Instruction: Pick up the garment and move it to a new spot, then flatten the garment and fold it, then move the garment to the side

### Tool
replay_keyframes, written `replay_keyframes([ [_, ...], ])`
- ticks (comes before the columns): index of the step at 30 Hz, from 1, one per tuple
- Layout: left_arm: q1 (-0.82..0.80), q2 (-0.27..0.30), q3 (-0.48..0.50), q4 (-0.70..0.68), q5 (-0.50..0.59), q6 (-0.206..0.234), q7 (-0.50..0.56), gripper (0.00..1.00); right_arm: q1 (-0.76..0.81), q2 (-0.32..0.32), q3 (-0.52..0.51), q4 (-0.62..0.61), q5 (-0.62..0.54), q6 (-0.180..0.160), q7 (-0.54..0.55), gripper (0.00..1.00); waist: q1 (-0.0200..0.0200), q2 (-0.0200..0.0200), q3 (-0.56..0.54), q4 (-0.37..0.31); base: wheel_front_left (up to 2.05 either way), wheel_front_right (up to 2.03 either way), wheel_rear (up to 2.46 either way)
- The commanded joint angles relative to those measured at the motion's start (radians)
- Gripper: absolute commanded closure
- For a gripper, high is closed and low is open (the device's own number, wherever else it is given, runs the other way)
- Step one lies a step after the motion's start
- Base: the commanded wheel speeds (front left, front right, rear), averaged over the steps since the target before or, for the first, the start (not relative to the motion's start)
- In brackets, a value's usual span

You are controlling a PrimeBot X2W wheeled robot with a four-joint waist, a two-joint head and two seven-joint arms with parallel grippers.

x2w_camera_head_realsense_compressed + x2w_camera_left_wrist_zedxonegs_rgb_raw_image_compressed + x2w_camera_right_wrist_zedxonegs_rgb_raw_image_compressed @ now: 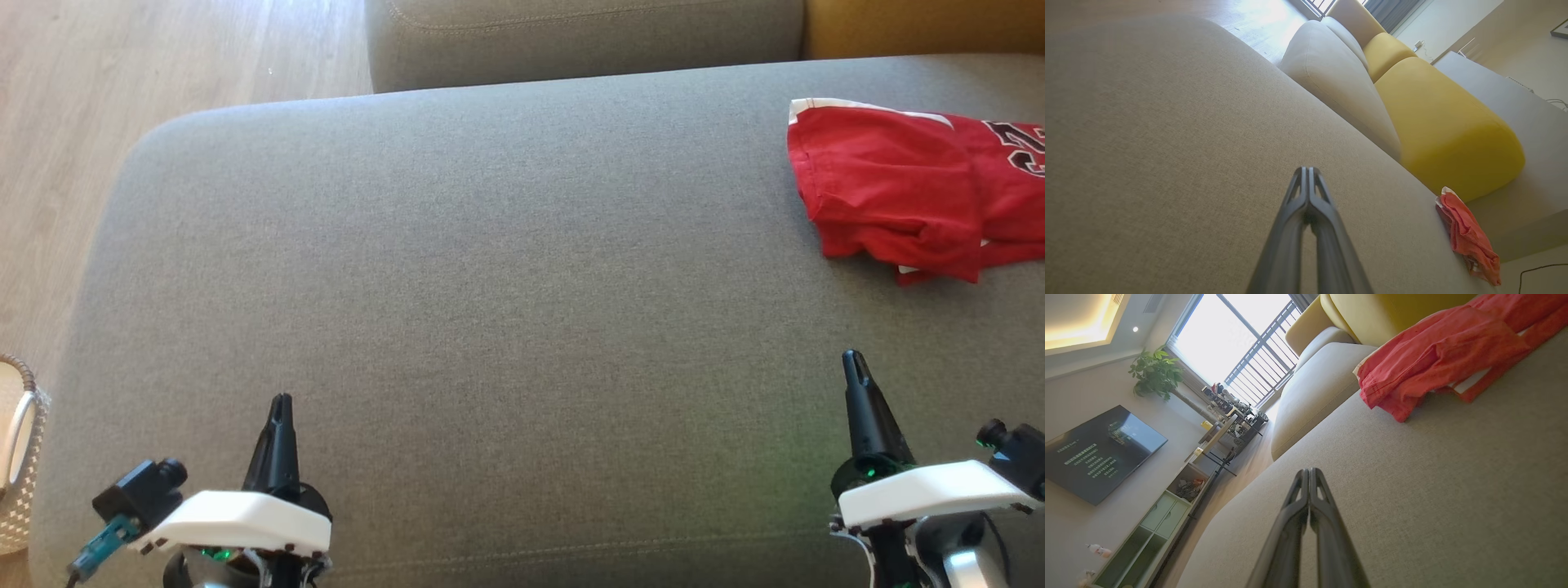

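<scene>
You held left gripper (281,402) and right gripper (854,359) closed, empty. The garment (898,192) lay ahead of the right, which needed opening before any pinch.

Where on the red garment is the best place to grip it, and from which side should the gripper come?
Probably the bunched near edge of the red garment, where loose folds rise off the grey cushion and give something to pinch. Come from the near side and above with the right gripper, the closer one. It is shut, so it must open first.
</scene>
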Motion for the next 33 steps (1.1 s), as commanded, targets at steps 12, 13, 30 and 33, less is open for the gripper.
replay_keyframes([
  [12, -0.072, 0.02, 0.053, -0.005, -0.168, -0.037, 0.038, 1.0, -0.062, -0.019, 0.0, -0.01, 0.159, 0.0, 0.036, 1.0, 0.0, -0.0001, -0.006, -0.007, 0.0, 0.0, 0.0],
  [13, -0.074, 0.02, 0.056, -0.003, -0.18, -0.04, 0.041, 1.0, -0.063, -0.019, -0.001, -0.008, 0.17, 0.0, 0.039, 1.0, 0.0, -0.0001, -0.007, -0.007, 0.0, 0.0, 0.0],
  [30, -0.102, 0.023, 0.094, 0.028, -0.372, -0.073, 0.085, 1.0, -0.082, -0.021, -0.009, 0.015, 0.35, 0.0, 0.083, 1.0, 0.0, -0.0001, -0.015, -0.016, 0.0, 0.0, 0.0],
  [33, -0.107, 0.024, 0.102, 0.033, -0.407, -0.079, 0.093, 1.0, -0.086, -0.021, -0.011, 0.02, 0.384, 0.0, 0.091, 1.0, 0.0, -0.0001, -0.017, -0.017, 0.0, 0.0, 0.0],
])
